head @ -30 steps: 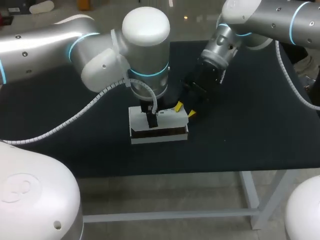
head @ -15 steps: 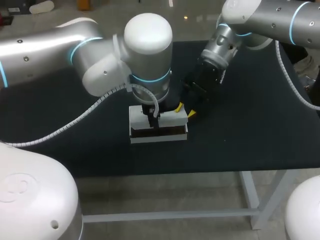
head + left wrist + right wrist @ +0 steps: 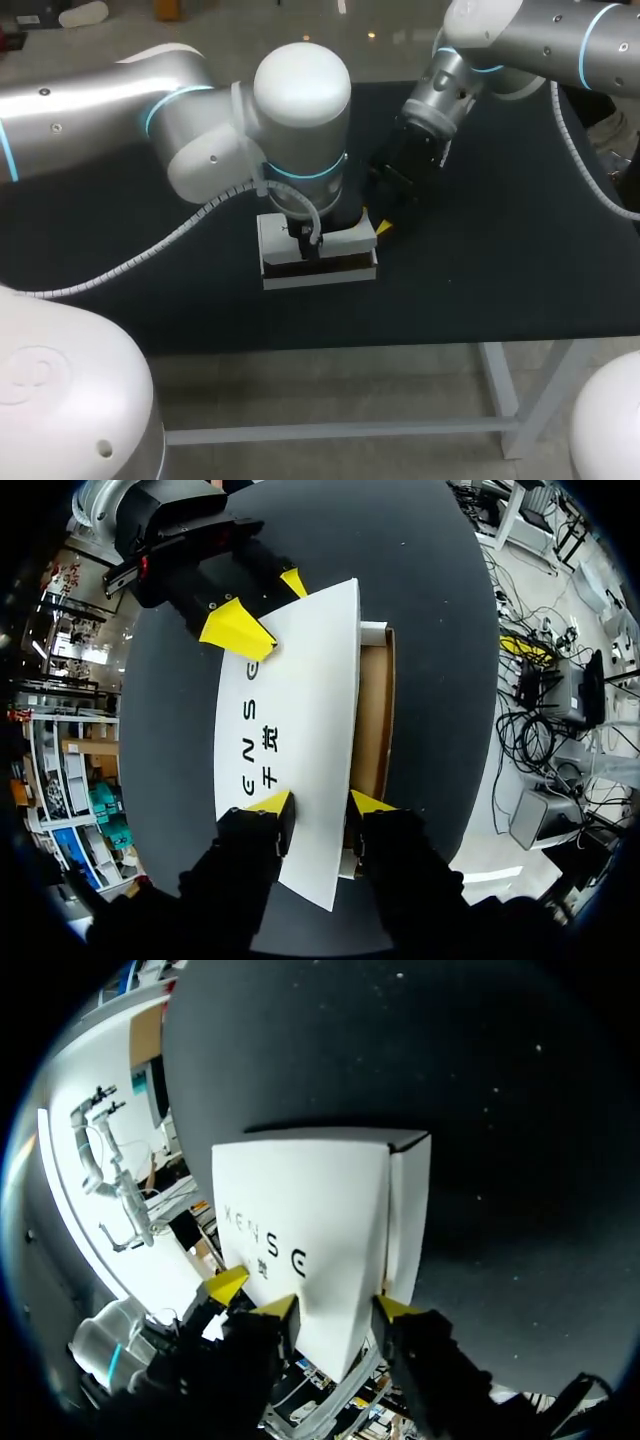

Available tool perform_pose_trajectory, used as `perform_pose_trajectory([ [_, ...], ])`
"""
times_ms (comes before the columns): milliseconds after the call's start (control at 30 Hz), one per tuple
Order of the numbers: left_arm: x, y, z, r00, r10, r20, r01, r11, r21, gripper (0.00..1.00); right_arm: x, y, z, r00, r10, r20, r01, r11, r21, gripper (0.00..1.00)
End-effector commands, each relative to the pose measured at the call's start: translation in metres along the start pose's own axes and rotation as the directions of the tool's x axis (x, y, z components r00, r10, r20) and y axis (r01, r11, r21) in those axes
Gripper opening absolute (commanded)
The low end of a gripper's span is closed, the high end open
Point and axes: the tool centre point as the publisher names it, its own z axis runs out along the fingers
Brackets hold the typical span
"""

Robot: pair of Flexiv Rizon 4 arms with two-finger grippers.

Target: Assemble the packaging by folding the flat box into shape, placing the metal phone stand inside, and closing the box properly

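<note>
Guessing from looks, the box in the middle of the table is light, floppy card that creases easily, so its lid is best taken near the free edge, where the left gripper sits narrowly open astride it; the right gripper is part open astride the lid's edge too.

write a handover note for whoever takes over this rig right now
Left gripper: open, tips straddling the free edge of the white lid at one end.
Right gripper: open, tips at the lid's other end.
Box: folded into shape, standing on the black table.
Done: box formed, lid partly down; the brown inside shows along one side.
Phone stand: not visible in any view, so check that it is in.
Left: bring the lid fully down and tuck it shut.
</note>
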Motion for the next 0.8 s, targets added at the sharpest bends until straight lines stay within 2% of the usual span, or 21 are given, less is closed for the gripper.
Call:
perform_pose_trajectory([
  [33,0.0035,-0.0009,0.0024,1.0,-0.003,0.004,0.003,1.0,0.005,0.36,0.0011,0.0012,-0.0005,1.0,-0.001,0.0,0.001,1.0,0.004,0.49],
  [800,0.0069,0.0007,0.0053,1.0,-0.006,0.008,0.006,1.0,0.016,0.35,-0.0002,0.0009,0.0,1.0,0.002,0.004,-0.002,1.0,0.005,0.5],
])
